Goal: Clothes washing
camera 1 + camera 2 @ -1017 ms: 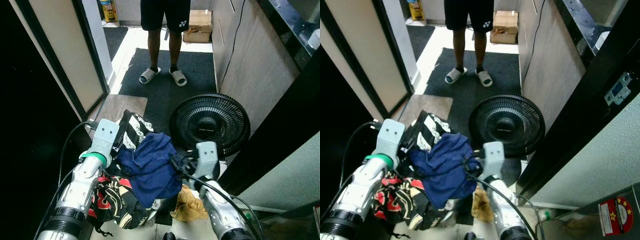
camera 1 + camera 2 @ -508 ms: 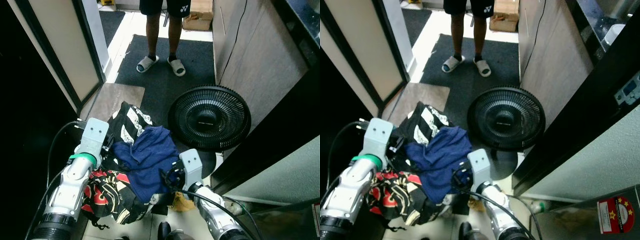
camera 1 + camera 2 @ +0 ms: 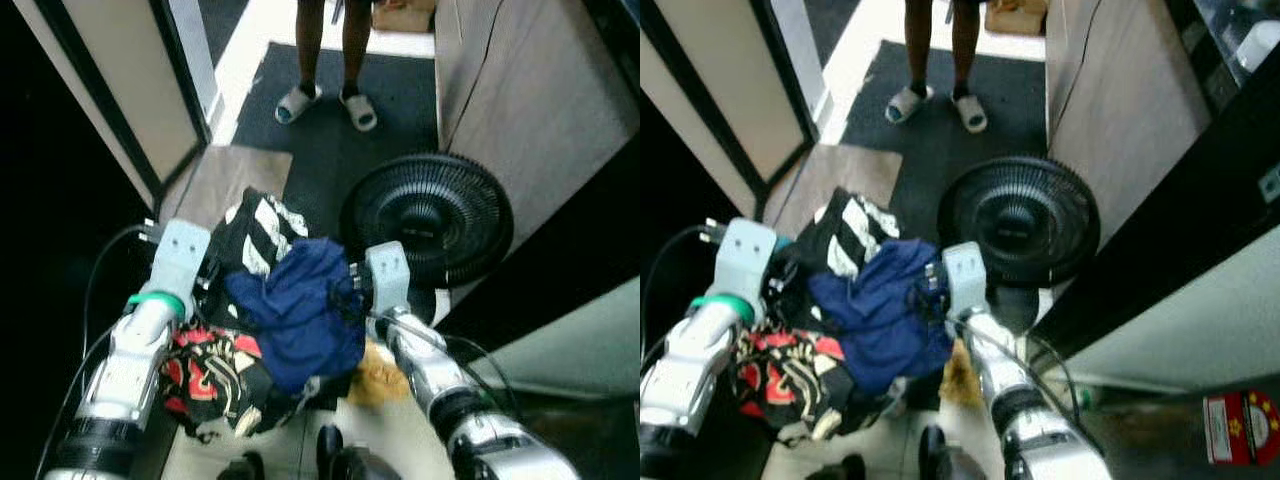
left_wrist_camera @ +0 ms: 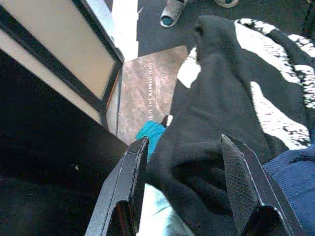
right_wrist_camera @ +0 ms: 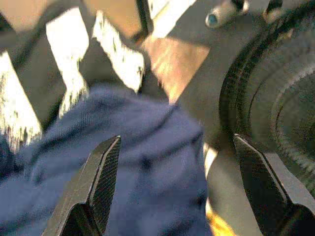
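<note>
A bundle of clothes sits between my two arms, low over the floor. A navy blue garment [image 3: 295, 310] lies on top, a black and white garment [image 3: 255, 235] is behind it, and a red patterned one [image 3: 215, 375] hangs below on the left. My left gripper [image 4: 184, 141] is open, its fingers [image 4: 133, 167] pushed into the black and white cloth [image 4: 221, 98]. Open as well, my right gripper [image 5: 177, 140] has its fingers [image 5: 106, 167] spread against the blue garment [image 5: 147, 172] on the bundle's right side.
A black floor fan [image 3: 430, 215] lies just right of the bundle. A person in sandals [image 3: 325, 100] stands on the dark mat [image 3: 400, 110] ahead. A brown doormat [image 3: 225, 180] and a door frame [image 3: 110, 100] are on the left, a cabinet wall [image 3: 510, 90] on the right, and a tan cloth [image 3: 378, 372] lies on the floor.
The camera view has shifted. My right arm has moved and now presses beside the blue garment, closer to the fan. The bundle stays between both arms.
</note>
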Robot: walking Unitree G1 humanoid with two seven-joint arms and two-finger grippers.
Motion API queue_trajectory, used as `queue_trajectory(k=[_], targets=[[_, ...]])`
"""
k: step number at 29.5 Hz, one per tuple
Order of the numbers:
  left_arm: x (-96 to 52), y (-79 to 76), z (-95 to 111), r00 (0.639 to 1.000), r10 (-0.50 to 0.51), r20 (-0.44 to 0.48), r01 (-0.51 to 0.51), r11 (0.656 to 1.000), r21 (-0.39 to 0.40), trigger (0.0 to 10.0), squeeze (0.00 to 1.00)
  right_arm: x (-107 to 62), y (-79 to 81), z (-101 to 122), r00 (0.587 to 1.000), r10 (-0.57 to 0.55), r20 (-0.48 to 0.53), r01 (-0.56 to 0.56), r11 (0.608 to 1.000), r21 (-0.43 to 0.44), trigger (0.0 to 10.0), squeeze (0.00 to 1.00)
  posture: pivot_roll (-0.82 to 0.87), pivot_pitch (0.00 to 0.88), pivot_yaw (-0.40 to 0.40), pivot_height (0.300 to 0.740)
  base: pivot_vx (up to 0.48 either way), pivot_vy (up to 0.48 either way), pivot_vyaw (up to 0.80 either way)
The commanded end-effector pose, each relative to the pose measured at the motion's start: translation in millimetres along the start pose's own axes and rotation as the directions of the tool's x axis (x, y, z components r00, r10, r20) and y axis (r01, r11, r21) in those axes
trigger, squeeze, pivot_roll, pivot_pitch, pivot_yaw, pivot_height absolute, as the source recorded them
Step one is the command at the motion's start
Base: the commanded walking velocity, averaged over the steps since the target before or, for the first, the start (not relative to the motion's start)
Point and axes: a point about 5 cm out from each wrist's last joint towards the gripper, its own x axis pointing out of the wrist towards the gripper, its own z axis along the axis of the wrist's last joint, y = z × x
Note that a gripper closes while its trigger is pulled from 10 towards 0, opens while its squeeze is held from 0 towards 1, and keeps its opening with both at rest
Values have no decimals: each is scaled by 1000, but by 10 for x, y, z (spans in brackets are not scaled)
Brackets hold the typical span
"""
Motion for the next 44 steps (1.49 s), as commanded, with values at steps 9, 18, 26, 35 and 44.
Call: queue_trajectory(k=[9, 18, 26, 35, 44], targets=[[-176, 102, -145, 997, 39, -63, -40, 999, -1, 10000, 0, 59, 153, -60, 995, 62, -82, -62, 998, -7, 10000, 0, 207, 388, 26, 740, 0, 0, 0], [-266, 64, -38, 1000, 3, -31, -4, 999, -54, 10000, 0, -42, 356, -352, 956, 200, -216, -200, 980, 24, 10000, 0, 199, 405, 15, 740, 0, 0, 0], [-526, -283, -11, 991, -134, -18, 131, 985, -117, 10000, 0, -48, 342, -338, 962, 204, -184, -199, 979, 46, 10000, 0, 177, 401, 25, 740, 0, 0, 0], [-711, -360, -57, 988, -150, -47, 143, 982, -124, 10000, 0, -94, 347, -418, 954, 217, -208, -208, 976, 65, 10000, 0, 185, 410, 27, 740, 0, 0, 0], [-801, -355, -38, 987, -146, -70, 137, 983, -121, 10000, 0, -170, 354, -544, 939, 235, -250, -220, 972, 86, 0, 0, 186, 431, 28, 740, 0, 0, 0]])
